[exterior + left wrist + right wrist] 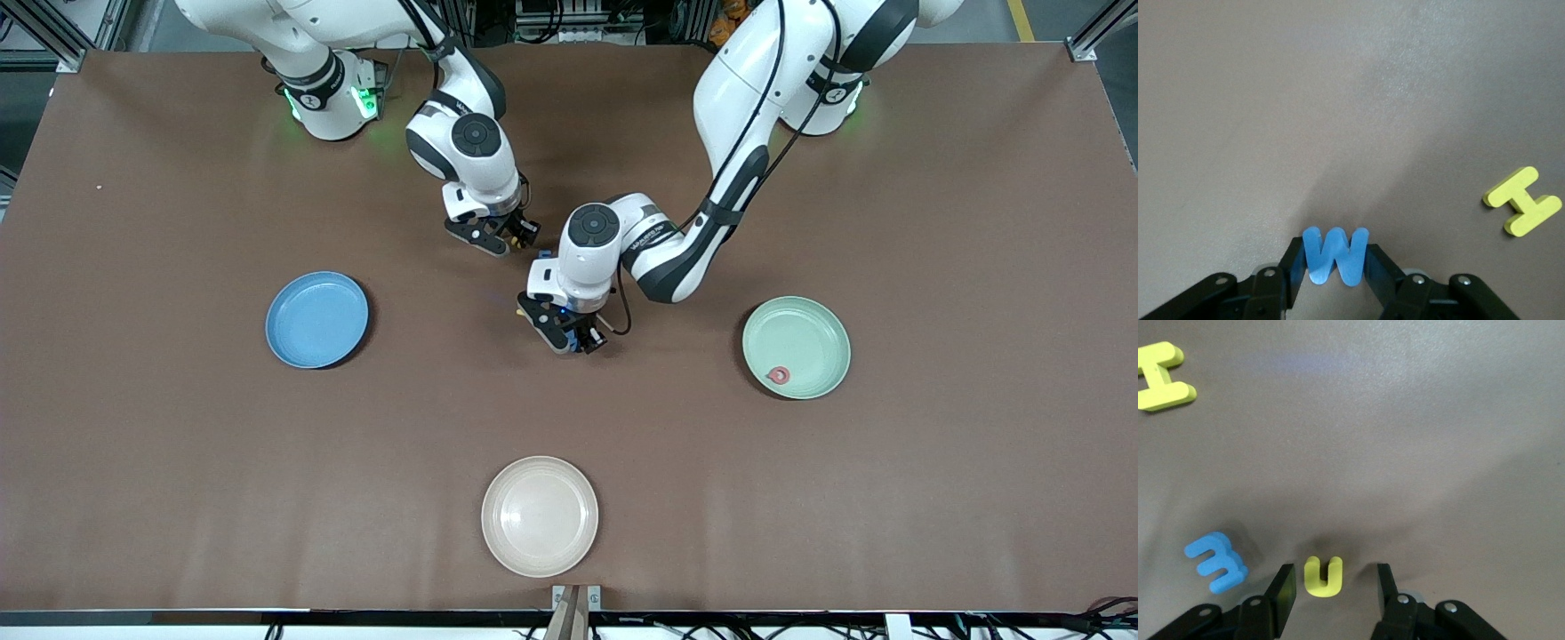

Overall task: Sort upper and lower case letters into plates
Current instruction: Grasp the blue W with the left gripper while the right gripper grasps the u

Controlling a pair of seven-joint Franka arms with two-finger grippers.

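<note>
Two robot arms work at mid-desk, between a blue plate [316,319] and a mint green plate [797,347] that already carries one small red letter [779,375]; a cream plate [540,516] sits nearer the front camera. The left gripper [1336,267] has its jaws pressed against the two outer flanks of a blue w [1335,256], which lies flat, arms pointing away from the wrist, its width running jaw to jaw. The right gripper [1333,587], low over the desk, has its jaws spread either side of a yellow u [1323,575] without touching; the u lies flat, its opening pointing away from the wrist. Beside it lie a blue letter [1215,562] and a yellow H [1163,376], both flat. The chunky pieces look light and probably slightly yielding, so a gentle pinch across the outer sides should hold; a hard squeeze might flip them.
</note>
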